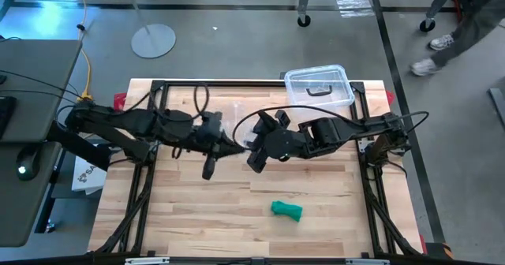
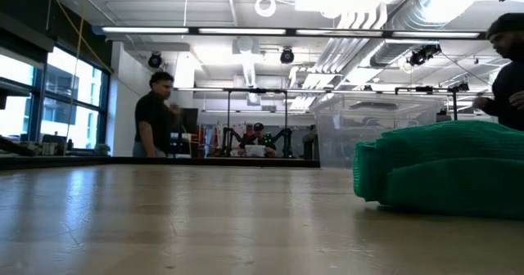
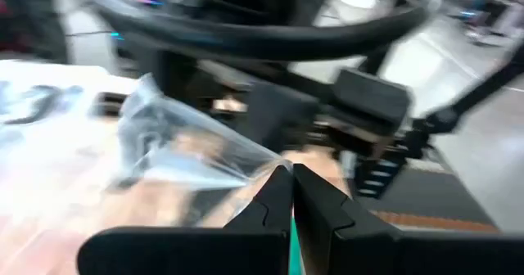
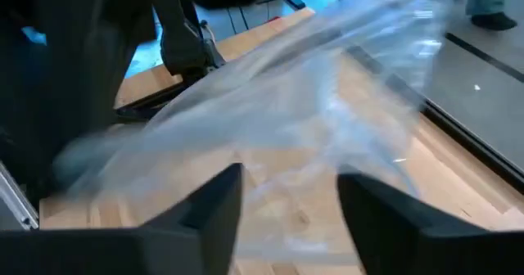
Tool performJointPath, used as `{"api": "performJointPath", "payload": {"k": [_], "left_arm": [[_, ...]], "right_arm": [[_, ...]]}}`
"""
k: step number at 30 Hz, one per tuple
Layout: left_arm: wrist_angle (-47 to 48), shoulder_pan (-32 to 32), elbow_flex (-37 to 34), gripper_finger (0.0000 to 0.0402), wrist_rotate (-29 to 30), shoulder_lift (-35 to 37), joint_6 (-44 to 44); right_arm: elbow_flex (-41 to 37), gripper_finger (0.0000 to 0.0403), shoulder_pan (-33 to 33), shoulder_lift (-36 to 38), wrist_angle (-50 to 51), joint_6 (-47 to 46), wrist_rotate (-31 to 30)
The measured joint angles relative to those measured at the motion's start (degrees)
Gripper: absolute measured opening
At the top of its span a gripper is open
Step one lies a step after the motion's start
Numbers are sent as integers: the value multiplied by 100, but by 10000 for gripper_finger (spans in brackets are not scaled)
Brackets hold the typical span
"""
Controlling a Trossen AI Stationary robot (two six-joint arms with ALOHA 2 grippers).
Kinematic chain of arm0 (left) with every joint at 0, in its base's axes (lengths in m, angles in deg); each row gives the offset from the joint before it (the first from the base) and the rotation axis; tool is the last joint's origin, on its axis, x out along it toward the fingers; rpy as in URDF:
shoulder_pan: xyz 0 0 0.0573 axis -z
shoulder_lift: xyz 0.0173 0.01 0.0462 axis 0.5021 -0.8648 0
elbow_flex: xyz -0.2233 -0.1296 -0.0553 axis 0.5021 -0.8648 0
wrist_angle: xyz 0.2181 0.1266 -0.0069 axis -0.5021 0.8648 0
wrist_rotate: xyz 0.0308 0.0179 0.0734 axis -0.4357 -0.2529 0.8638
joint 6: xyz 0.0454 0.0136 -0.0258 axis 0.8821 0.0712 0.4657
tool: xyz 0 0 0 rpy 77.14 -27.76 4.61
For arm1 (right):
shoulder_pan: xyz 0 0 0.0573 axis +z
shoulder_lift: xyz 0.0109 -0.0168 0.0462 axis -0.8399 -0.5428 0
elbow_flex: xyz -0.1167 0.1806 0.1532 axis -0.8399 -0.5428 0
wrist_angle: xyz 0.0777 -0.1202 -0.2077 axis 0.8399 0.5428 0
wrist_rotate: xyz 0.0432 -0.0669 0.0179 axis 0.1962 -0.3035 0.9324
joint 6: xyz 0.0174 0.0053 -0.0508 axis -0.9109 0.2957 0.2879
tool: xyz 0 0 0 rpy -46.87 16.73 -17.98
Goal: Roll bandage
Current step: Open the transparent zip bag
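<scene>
Up above mid-table, the left gripper [image 3: 291, 195] pinches a corner of the crinkly clear plastic bag [image 3: 176, 148]; nothing shows inside it. Opposite, the right gripper [image 4: 288, 195] stands open around the bag. Well apart, the small green rolled bandage [image 1: 287, 210] lies near the table's front. Behind sits a clear plastic box with a black handle [image 1: 318, 86].

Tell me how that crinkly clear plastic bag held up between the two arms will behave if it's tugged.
The crinkly clear plastic bag is probably floppy: it creases and drapes away from the left gripper, whose fingers pinch one corner. It looks thin and see-through, so likely very light. Likely slippery too; the right gripper stands open around it, gripping nothing.
</scene>
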Motion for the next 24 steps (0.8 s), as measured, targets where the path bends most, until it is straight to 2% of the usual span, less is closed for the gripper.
{"api": "performJointPath", "payload": {"k": [4,8,11,18,24], "left_arm": [[258,0,0,0,694,221,-110],[567,-7,-5,0,1365,336,-329],[719,-3,-7,0,1642,368,-472],[692,0,-7,0,1560,290,-474],[717,-20,-46,0,1396,215,-643]], "right_arm": [[0,247,1,0,370,-573,-162],[0,258,0,2,835,-1498,-474],[0,259,-1,2,821,-1597,-495],[0,262,-38,2,684,-1091,-55],[0,285,-76,114,222,-483,351]]}}
